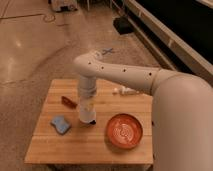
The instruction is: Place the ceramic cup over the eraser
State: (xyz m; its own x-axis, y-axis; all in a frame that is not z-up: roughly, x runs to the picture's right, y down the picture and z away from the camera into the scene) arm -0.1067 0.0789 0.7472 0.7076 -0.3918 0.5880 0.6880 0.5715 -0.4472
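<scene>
**Arm planted upright at mid-surface, hand well above the wood**

At the left of the wooden surface (45,145) lies the blue pad (60,124), flat and clear of the arm, so it does not stand in the way of the work. Behind it, nearer the far edge, the reddish-brown block (68,101) lies flat too, just beside the arm's column but apart from it.

In the middle the forearm stands nearly vertical, wrist down, which holds the hand (89,120) well above the wood between the pad and the plate; a straight-down pose like this suits lowering a cup mouth-first over something small. Only a dark tip shows beneath the white wrist, and the hand is partly open, though whether it is holding anything I cannot tell. Neither the ceramic cup nor the eraser can be made out; if they are here, the wrist hides them.

To the right sits the orange plate (124,130), near the hand but not touching. Behind it, at the far edge, lies a white-labelled packet (123,91).
</scene>
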